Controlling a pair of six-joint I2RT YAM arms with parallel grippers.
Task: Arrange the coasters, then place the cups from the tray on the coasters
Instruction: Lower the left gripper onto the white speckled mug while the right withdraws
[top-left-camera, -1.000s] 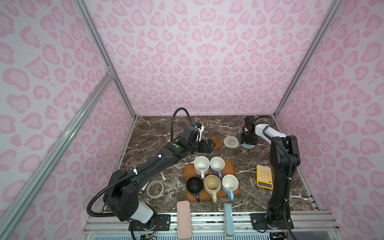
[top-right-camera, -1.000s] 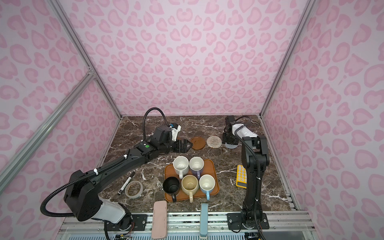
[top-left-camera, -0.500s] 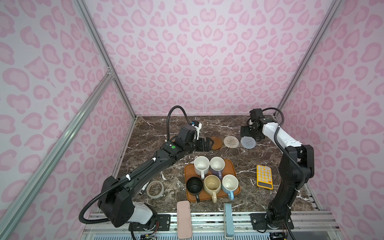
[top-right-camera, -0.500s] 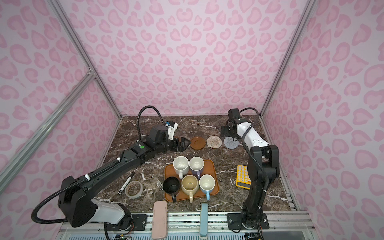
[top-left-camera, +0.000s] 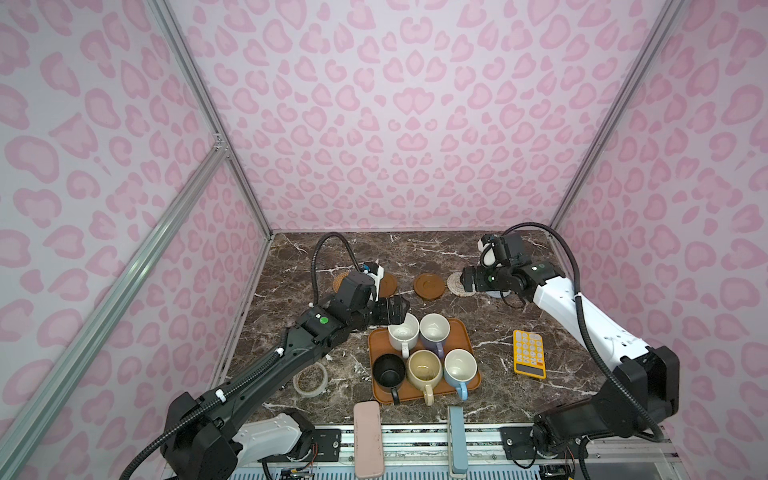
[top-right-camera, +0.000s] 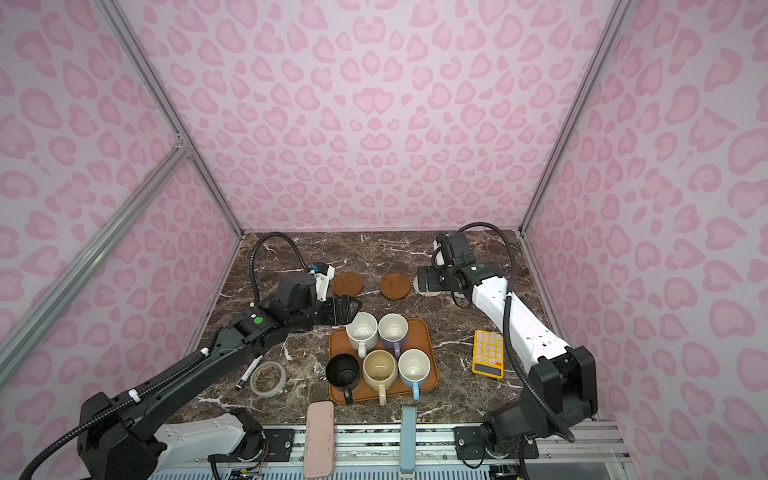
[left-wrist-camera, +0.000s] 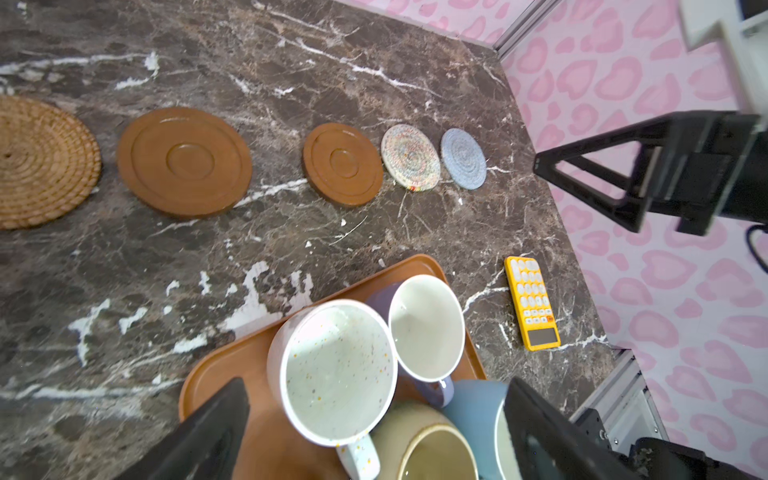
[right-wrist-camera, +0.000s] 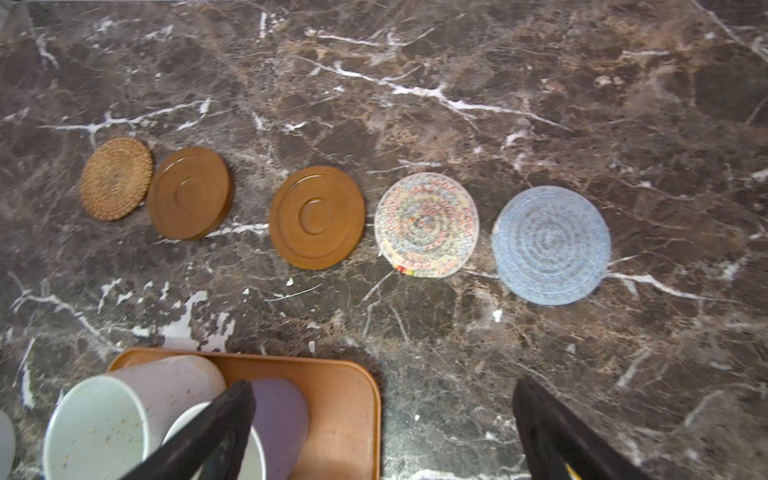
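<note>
— So, where are the coasters (left-wrist-camera: 343, 164) to be found?

— All five are laid flat in one row on the marble table (top-left-camera: 415, 253), on the far side of the tray (top-left-camera: 459, 331). From left to right are seen the rattan coaster (right-wrist-camera: 116, 178), a wooden coaster (right-wrist-camera: 189, 193) just beside it, a second wooden coaster (right-wrist-camera: 318, 218), the beige-pink woven coaster (right-wrist-camera: 427, 224) and the grey-blue woven coaster (right-wrist-camera: 550, 245).

— And how is the right gripper (top-left-camera: 466, 280) placed against them?

— It is held above the right end of the row, over the beige-pink and grey-blue coasters. In both top views the grey-blue one is largely hidden beneath it. Its jaws are spread wide and nothing is gripped.

— What of the cups (top-right-camera: 380, 365)?

— All five are stood upright on the tray. The speckled white cup (top-left-camera: 403, 332) and the lavender cup (top-left-camera: 434, 330) are set in the far row. The black cup (top-left-camera: 388, 370), the cream-yellow cup (top-left-camera: 424, 368) and the light blue cup (top-left-camera: 460, 368) are set in the near row.

— And the left gripper (top-right-camera: 348, 309)?

— It is poised at the tray's far left corner with jaws parted wide, and nothing is clasped. In the left wrist view the speckled white cup is framed between them. Its rim is not touched.
</note>
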